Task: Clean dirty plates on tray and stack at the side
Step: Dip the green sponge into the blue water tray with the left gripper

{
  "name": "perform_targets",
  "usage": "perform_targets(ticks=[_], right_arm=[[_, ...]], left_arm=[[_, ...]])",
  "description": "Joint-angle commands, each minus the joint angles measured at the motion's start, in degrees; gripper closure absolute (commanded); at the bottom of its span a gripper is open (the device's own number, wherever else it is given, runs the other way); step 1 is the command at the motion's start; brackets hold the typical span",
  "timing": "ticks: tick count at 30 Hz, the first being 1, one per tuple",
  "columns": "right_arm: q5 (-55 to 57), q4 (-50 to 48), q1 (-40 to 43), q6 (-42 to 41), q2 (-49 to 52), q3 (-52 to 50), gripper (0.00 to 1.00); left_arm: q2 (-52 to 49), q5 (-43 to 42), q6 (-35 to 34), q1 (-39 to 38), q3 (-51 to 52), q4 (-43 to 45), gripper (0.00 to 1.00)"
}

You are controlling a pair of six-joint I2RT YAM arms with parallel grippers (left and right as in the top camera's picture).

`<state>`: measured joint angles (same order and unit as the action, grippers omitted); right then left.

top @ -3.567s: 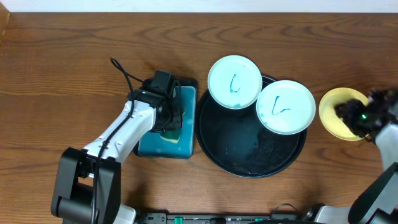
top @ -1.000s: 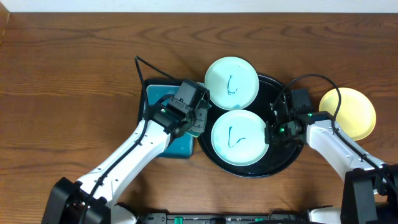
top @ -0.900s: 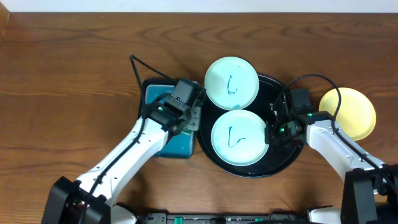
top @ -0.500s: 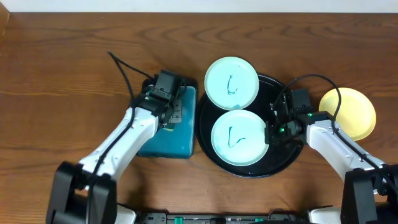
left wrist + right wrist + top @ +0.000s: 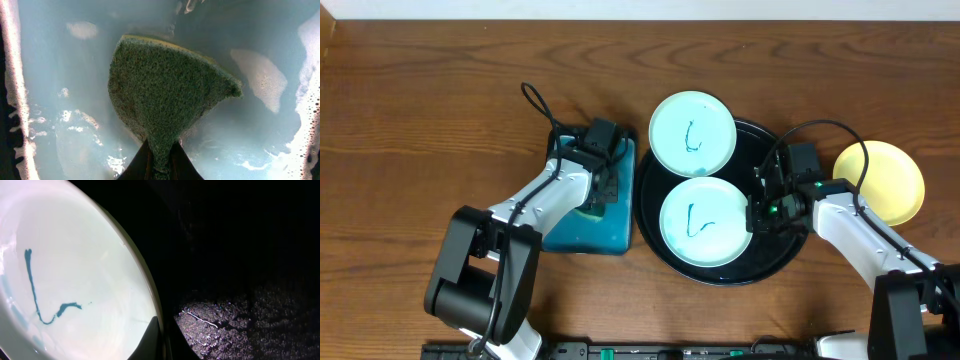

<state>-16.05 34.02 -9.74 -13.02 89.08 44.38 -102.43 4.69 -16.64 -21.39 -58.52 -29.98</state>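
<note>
On the round black tray point(image 5: 775, 255) lies a mint-white plate point(image 5: 705, 222) with a teal squiggle. My right gripper point(image 5: 755, 215) is shut on its right rim. In the right wrist view the rim of that plate point(image 5: 75, 280) sits between the fingers of my right gripper point(image 5: 161, 337). A second marked mint plate point(image 5: 693, 133) rests on the tray's back-left edge. A pale yellow plate point(image 5: 880, 180) lies on the wood to the right. My left gripper point(image 5: 597, 190) is shut on a green sponge point(image 5: 165, 95), pressed down into soapy water.
The small rectangular black tray with blue inside point(image 5: 570, 235) stands just left of the round tray and holds foamy water point(image 5: 260, 80). Wet residue speckles the round tray's floor point(image 5: 235, 325). Cables loop above both wrists.
My left arm has swung left from the round tray's edge to the blue tray, with the sponge now down in the water. The right arm has come left from the yellow plate and shifted one marked plate further onto the round tray.
</note>
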Motion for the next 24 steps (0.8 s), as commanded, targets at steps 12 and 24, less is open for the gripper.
perform_targets(ticks=[12,24], right_arm=[[0.2,0.0,-0.5,-0.7,-0.6,-0.3,0.99],[0.2,0.0,-0.5,-0.7,-0.6,-0.3,0.99]], left_arm=[[14.6,-0.9,1.6,2.1,-0.4,-2.5,0.92],[5.6,-1.1,1.6,2.1,-0.3,-2.4,0.92]])
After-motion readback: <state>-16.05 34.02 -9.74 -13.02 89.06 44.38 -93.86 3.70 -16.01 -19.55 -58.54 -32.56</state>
